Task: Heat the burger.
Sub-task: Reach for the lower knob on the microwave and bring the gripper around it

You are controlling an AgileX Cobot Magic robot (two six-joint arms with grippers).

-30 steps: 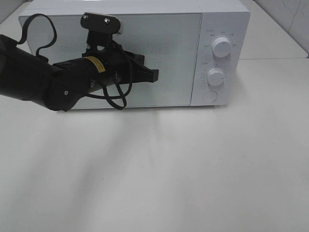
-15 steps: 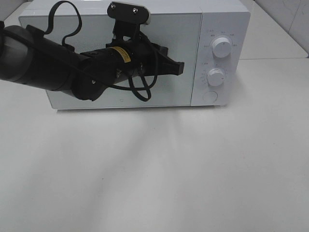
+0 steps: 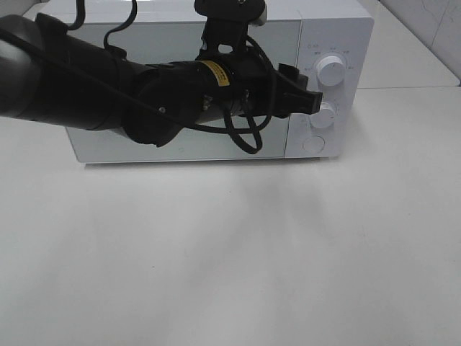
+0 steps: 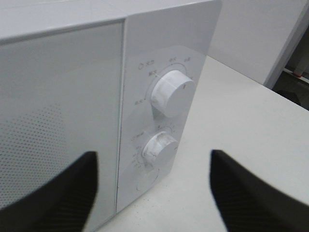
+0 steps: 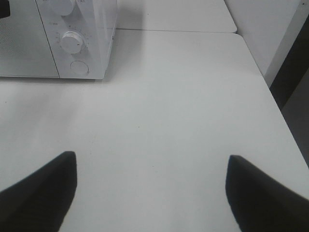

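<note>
The burger is out of view. The white microwave stands at the back of the table with its door shut. My left gripper reaches across the door to the control panel, level with the lower knob. In the left wrist view my left gripper is open, its black fingers either side of the lower knob, short of it and below the upper knob. My right gripper is open and holds nothing, over bare table to the right of the microwave.
A round button sits under the two knobs. The left arm and its cables cover much of the door. The white table stretches in front, and its right edge drops off beside a wall.
My left arm has swung to the right across the microwave door, from the middle of the door to the control panel. Its jaws now stand apart.
</note>
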